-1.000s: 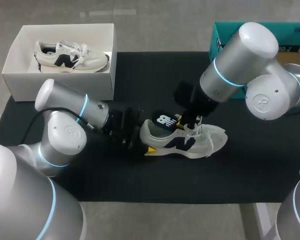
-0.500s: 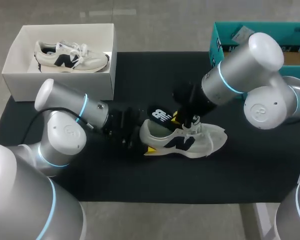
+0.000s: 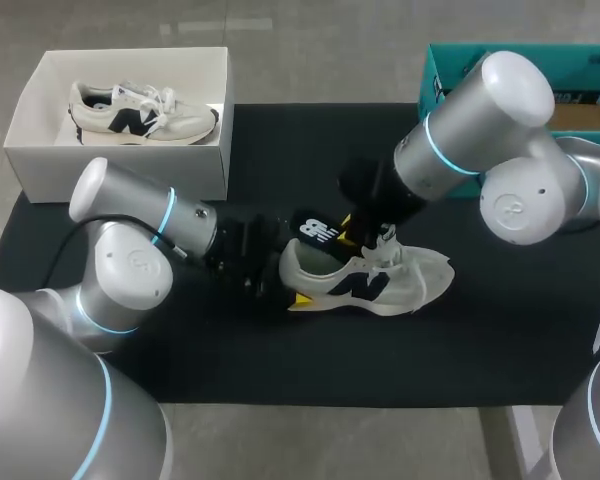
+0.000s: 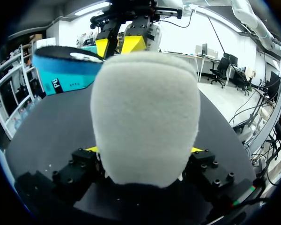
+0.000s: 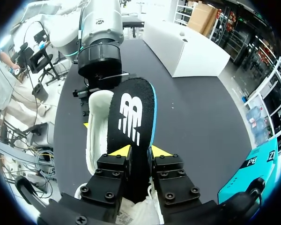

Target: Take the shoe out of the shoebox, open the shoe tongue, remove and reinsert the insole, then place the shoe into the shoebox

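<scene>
Pulling the insole (image 5: pixel 131 112) out seems the step: right jaws clamp it, left jaws clamp the sneaker (image 4: pixel 145 117) heel; next, lift it clear.

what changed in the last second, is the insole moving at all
The right gripper, shut on the black insole with a white logo, has shifted a little toward the left arm, carrying the insole's raised end with it. The left gripper stays clamped on the heel of the white and navy sneaker, which has not moved. The second sneaker stays in the white shoebox.
</scene>
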